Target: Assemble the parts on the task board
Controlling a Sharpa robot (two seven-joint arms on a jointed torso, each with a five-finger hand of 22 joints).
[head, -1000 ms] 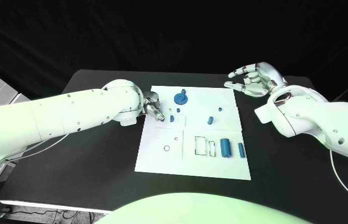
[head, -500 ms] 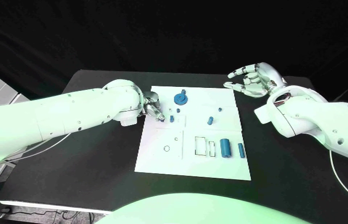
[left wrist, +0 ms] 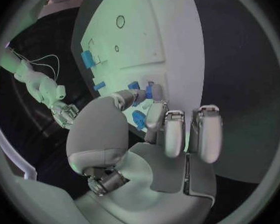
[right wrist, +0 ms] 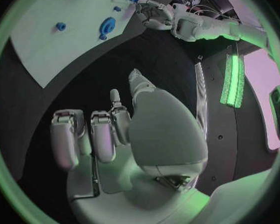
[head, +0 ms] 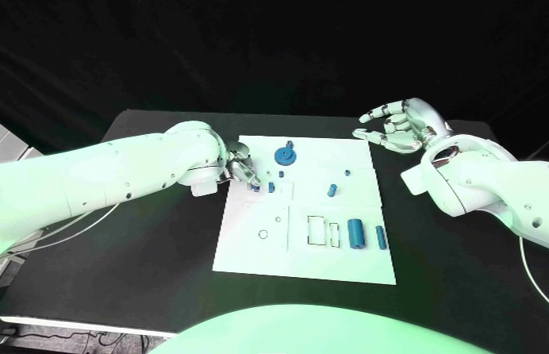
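The left hand (head: pixel 240 168) reached over the left edge of the task board (head: pixel 307 252), fingers bent down toward its upper left part. In the left wrist view the thumb and a neighbouring finger (left wrist: pixel 154 115) met around a small blue part (left wrist: pixel 149 92), pinching it just above the white surface, while the remaining fingers stood straighter and apart. From the head view the same part (head: pixel 253 184) was only a blue speck under the fingertips, so whether it touched the board could not be told.

The right hand (head: pixel 397 127) hung over the black table (head: pixel 147 235) past the board's upper right corner, well apart from every part. Its fingers were loosely curved and spread, and the right wrist view showed the palm (right wrist: pixel 159 129) with nothing in it.

On the board, a blue round gear (head: pixel 285 158) lay near the top edge, a short blue peg (head: pixel 271 186) just beside the left hand's fingertips, and another small peg (head: pixel 331 189) near the centre. A thick blue cylinder (head: pixel 357 232) and a slimmer blue bar (head: pixel 381 237) lay side by side in the lower right part.
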